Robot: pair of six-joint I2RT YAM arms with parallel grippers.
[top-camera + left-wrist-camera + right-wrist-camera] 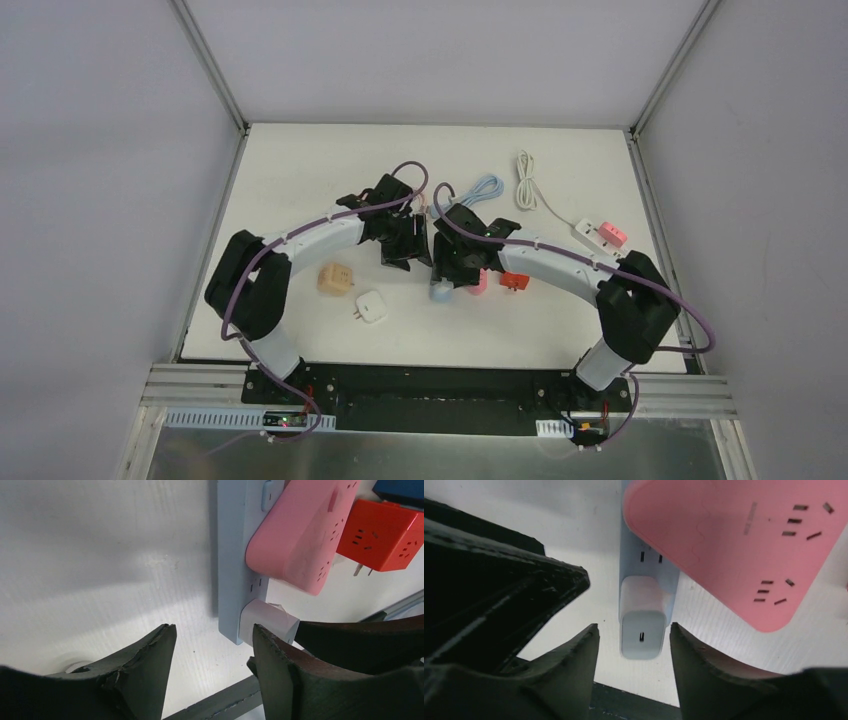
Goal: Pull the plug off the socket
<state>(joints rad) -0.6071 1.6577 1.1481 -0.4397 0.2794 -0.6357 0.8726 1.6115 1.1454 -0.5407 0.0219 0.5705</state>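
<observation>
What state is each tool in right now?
Left tool: open, holding nothing.
Right tool: open, either side of the white plug, not gripping.

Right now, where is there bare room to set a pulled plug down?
Bare: the far-left corner of the table beyond the left arm, and the near strip between the white adapter and the right arm. Crowded: the centre, where the left end effector and right end effector meet beside the pink adapter and red adapter.

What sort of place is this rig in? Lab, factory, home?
Most likely a robotics lab test cell: a white table boxed in by plain grey panels, with an aluminium rail along the near edge.
</observation>
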